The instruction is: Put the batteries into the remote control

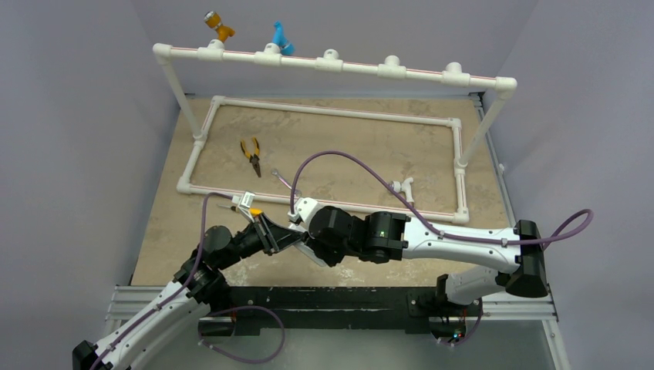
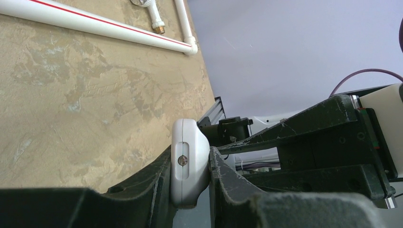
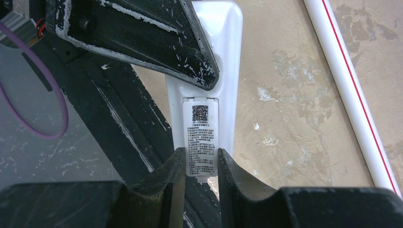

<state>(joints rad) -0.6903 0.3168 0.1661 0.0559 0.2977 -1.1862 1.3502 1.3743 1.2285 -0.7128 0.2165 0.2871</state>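
A small white remote control [image 2: 190,156], judged light, stiff and slippery, is held above the desk [image 1: 347,154] just near-side of the pipe frame [image 1: 332,112], its front and back faces clamped in the left jaws, while the labelled back cover [image 3: 201,137] is pinched between the nearly closed right jaws.

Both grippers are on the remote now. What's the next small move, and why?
Probably slide the cover off with the right gripper. The left gripper clamps the remote by its front and back faces. The labelled cover sits closed on its back, its end pinched between the right fingers, so nothing can be loaded yet.
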